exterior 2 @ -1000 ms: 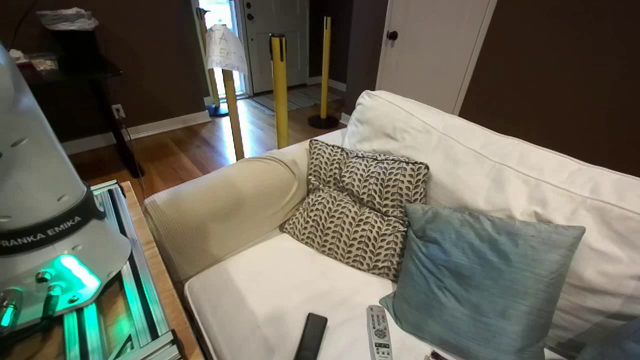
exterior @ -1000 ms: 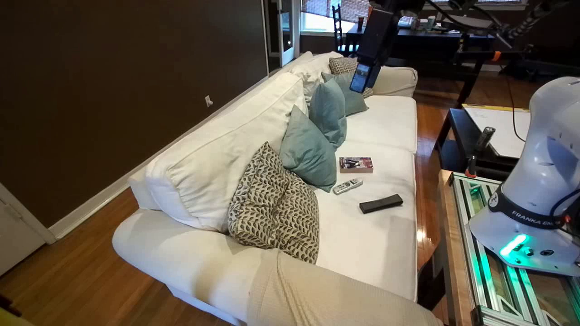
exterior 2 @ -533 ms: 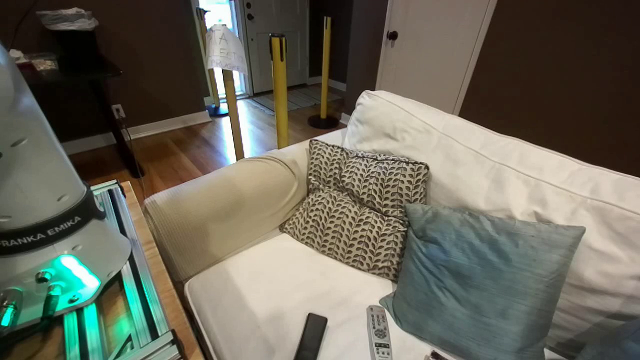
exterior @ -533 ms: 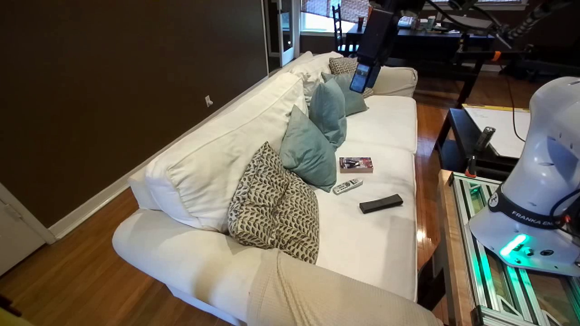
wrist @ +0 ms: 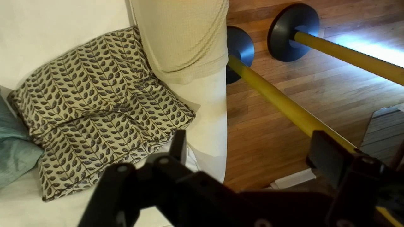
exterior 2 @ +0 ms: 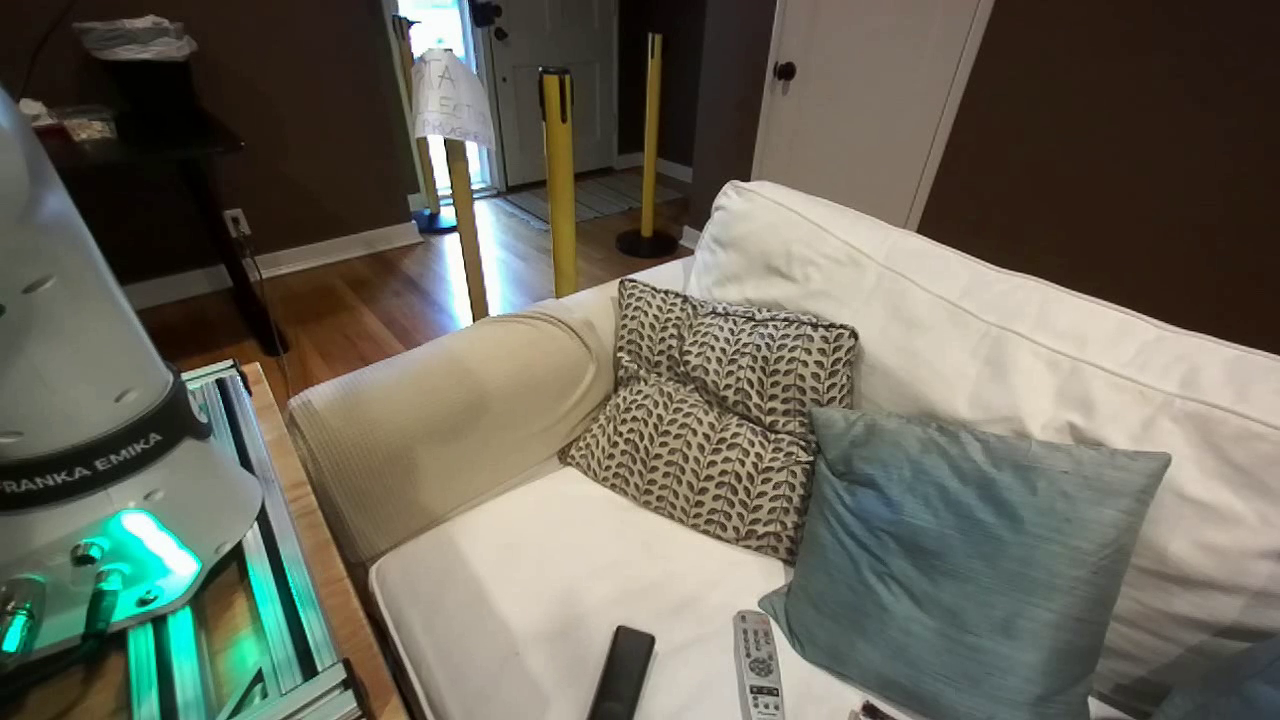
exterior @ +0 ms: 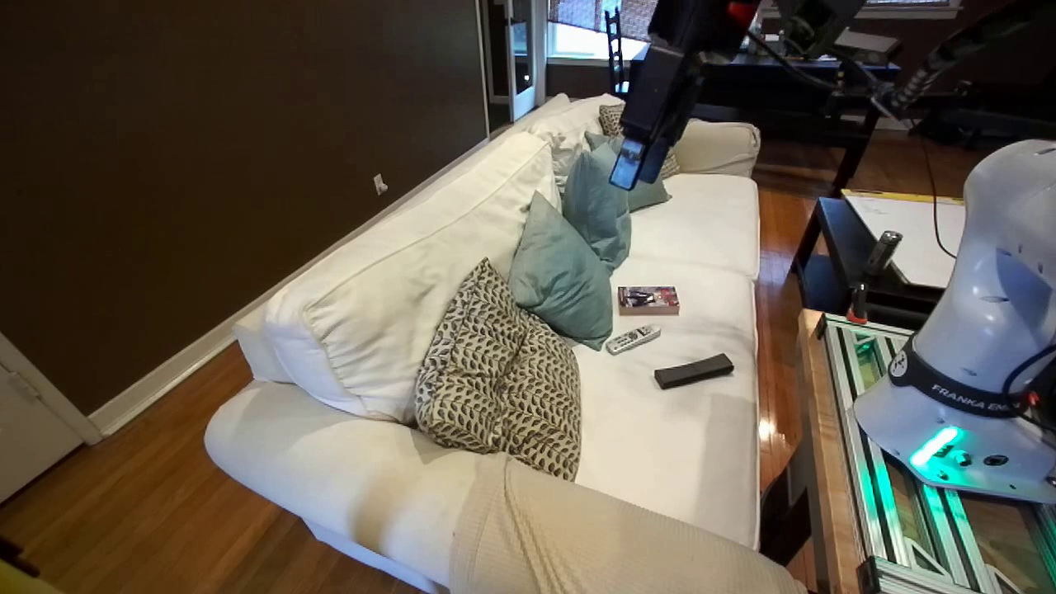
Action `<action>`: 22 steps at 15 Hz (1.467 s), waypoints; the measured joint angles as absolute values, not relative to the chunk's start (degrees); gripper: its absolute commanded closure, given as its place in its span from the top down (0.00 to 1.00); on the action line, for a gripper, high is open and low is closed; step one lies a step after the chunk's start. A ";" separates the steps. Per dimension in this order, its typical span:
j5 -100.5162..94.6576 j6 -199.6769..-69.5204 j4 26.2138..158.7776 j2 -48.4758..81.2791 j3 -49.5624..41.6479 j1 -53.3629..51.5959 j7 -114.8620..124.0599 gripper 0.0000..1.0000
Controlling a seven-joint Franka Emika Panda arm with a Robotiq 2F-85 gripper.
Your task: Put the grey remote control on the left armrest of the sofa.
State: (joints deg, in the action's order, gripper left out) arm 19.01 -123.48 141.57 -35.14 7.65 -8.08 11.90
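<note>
Resting on the cream-white fabric sofa (exterior: 701,223): one slim light-grey rectangular remote (exterior: 634,339); its long axis is running roughly parallel to one black oblong remote (exterior: 694,371). Well apart and higher, one black two-fingered gripper (wrist: 252,150) is hanging wide-spread, holding nothing.
</note>
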 measured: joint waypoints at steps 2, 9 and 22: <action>21.76 -129.22 143.62 -32.06 7.34 -8.69 10.02 1.00; 23.79 -138.91 144.71 -18.88 7.17 -10.70 7.46 1.00; 21.24 -139.69 144.37 -16.63 7.53 -10.33 9.74 1.00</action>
State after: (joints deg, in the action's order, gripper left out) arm 21.24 -139.69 144.37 -16.63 7.53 -10.33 9.74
